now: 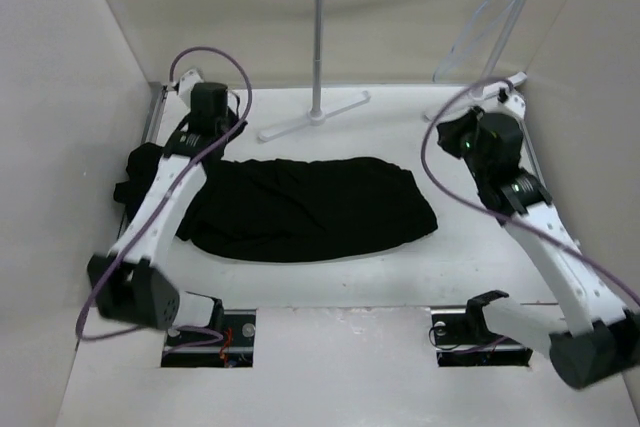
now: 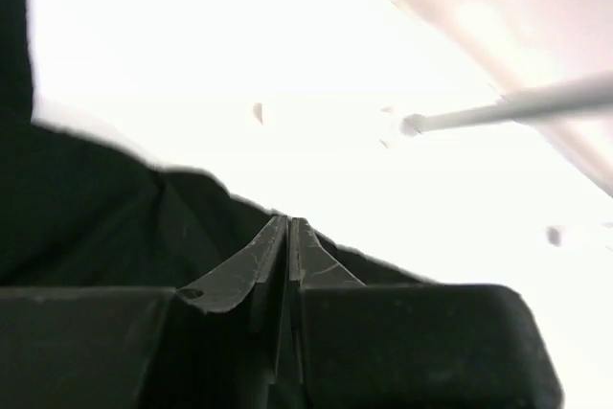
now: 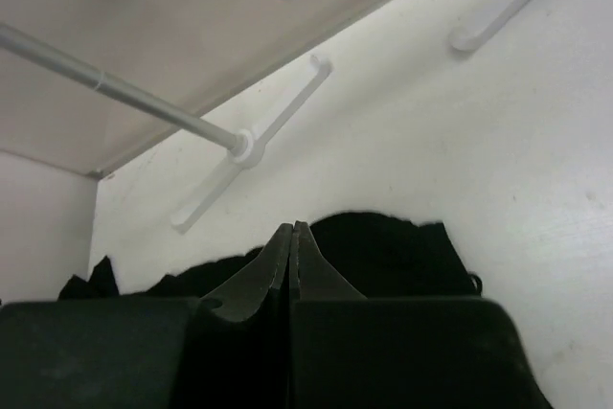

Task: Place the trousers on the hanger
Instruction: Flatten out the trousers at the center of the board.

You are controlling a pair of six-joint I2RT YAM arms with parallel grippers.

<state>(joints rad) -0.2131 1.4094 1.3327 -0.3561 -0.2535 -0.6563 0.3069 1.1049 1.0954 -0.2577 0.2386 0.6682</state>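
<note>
**Trousers flat on the table, hanger on the rack**
The large black soft-fabric trousers (image 1: 310,207) lie left of centre, and the thin pale bluish-white triangular hanger (image 1: 466,37) hangs far right on the white tube rack (image 1: 320,47). The left gripper (image 2: 288,222) and right gripper (image 3: 290,229) have their fingers pressed together on nothing, so they should spread before pinching the fabric's edge.

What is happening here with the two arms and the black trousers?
Nothing is gripped at this moment. The trousers lie spread on the table between the two arms. The hanger hangs on the rack at the far right, with nothing on it. The left gripper and the right gripper are both shut and hold nothing.
</note>
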